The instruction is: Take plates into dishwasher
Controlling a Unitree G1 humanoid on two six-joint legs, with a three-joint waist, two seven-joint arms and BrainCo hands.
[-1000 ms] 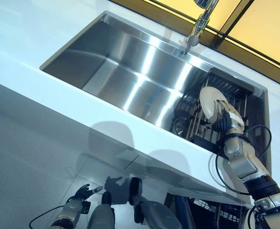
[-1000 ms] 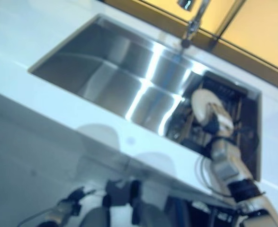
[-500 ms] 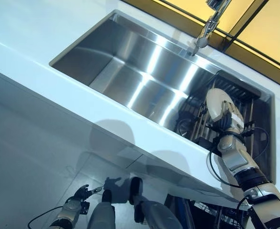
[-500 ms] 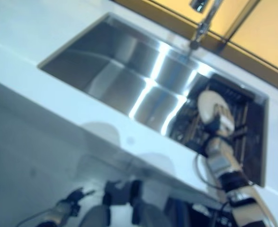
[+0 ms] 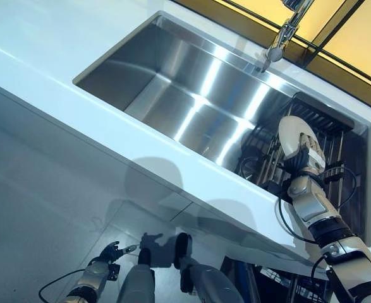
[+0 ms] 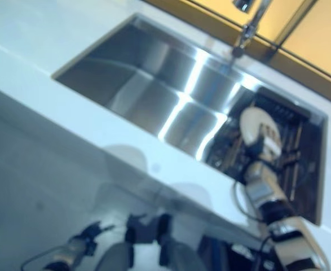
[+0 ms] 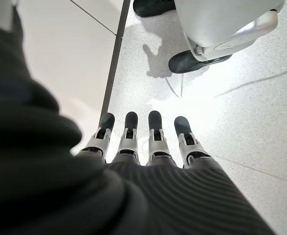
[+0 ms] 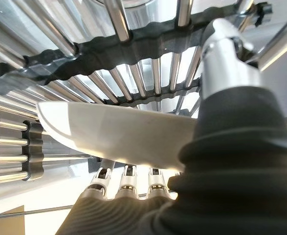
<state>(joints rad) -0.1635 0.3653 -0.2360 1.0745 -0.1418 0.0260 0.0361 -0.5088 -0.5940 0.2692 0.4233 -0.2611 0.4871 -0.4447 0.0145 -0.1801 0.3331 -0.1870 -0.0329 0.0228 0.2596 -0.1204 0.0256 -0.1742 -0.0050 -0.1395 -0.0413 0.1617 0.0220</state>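
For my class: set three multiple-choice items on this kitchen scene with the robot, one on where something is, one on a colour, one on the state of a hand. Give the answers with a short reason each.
1. Where is the dish rack?
A. At the sink's right end
B. On the floor
C. On the counter left of the sink

2. What colour is the plate?
A. Black
B. White
C. Red

3. What is the right hand doing?
A. Hanging empty by the floor
B. Holding the faucet
C. Reaching around the plate

Answers:
1. A: the dark rack with metal bars sits inside the steel sink at its right end.
2. B: the plate shows pale white against the dark rack, also in the right wrist view.
3. C: its fingers and thumb are open around the plate over the rack, while the left hand hangs low over the floor with straight fingers.
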